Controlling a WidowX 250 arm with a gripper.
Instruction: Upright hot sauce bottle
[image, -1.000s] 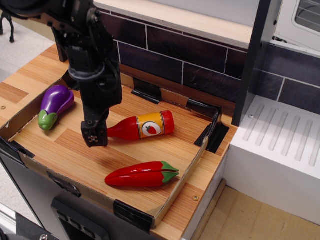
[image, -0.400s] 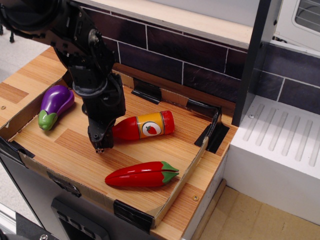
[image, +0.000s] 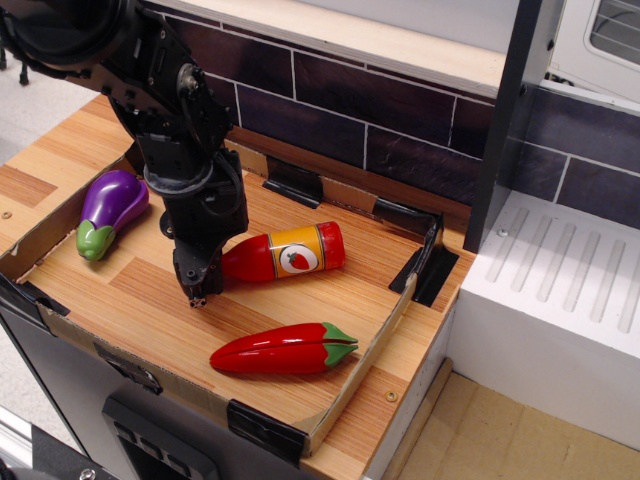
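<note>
The hot sauce bottle (image: 290, 252) lies on its side in the middle of the wooden tray (image: 370, 330). It is glossy red with a yellow label, and its base points right. Its narrow neck points left and is hidden behind my black gripper (image: 199, 288). The gripper points down, with its fingertips at the tray floor, and is closed around the neck. Only the bottle's body, tapering shoulder and label show.
A red chili pepper (image: 285, 349) with a green stem lies in front of the bottle near the tray's front edge. A purple eggplant (image: 112, 208) lies at the tray's left end. A dark tiled wall runs behind, and a white drainer surface (image: 560, 290) stands to the right.
The gripper dropped, staying at the neck. The bottle has since shifted slightly to the left.
</note>
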